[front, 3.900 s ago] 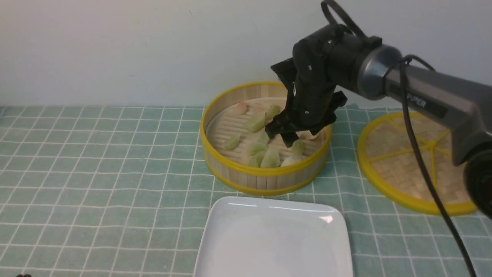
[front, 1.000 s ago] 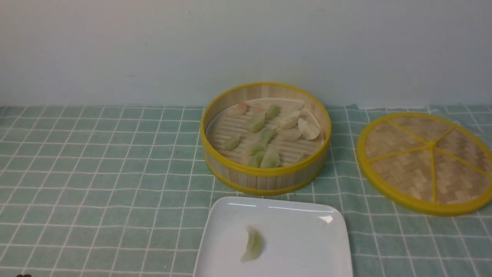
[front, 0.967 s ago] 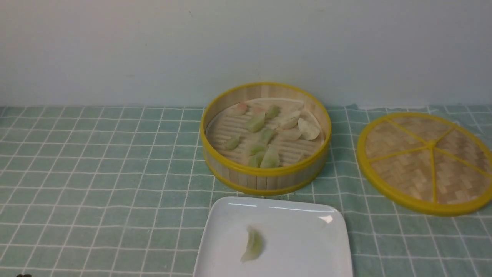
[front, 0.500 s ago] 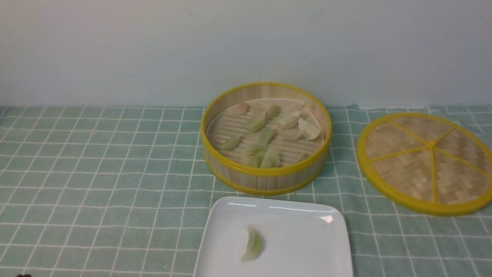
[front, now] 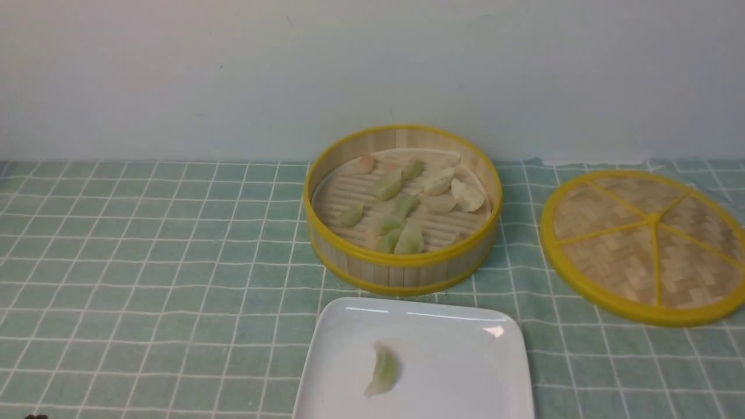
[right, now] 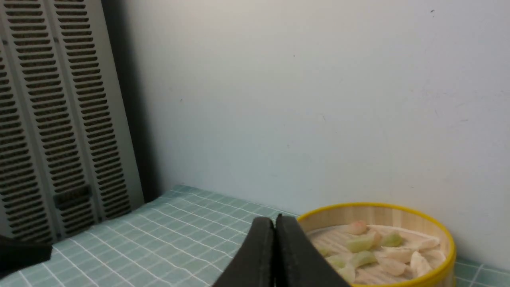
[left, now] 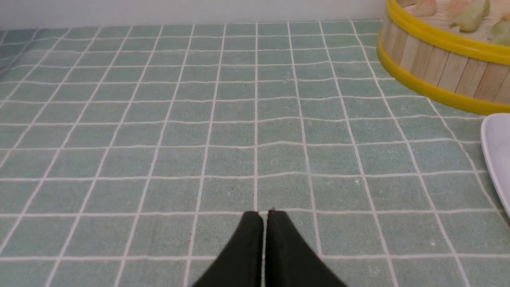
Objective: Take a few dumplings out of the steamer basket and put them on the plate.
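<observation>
The steamer basket (front: 401, 265) stands at the back middle of the cloth and holds several dumplings (front: 389, 185), green, cream and pinkish. One pale green dumpling (front: 382, 370) lies on the white plate (front: 465, 349) in front of the basket. Neither arm shows in the front view. My left gripper (left: 265, 213) is shut and empty, low over the cloth, well to the left of the basket (left: 438, 59) and the plate's edge (left: 498, 151). My right gripper (right: 275, 218) is shut and empty, held off from the basket (right: 382, 213) and its dumplings (right: 360, 243).
The flat woven lid (front: 646, 244) with yellow rim and spokes lies right of the basket. A green checked cloth (front: 145, 262) covers the table. A pale wall (front: 233, 75) runs behind. A slatted grey panel (right: 48, 119) stands at the table's far side in the right wrist view.
Since 3.9 s ago my right arm has left the basket and the front view, and a green dumpling now lies on the plate. Nothing on the table has moved over the last second.
</observation>
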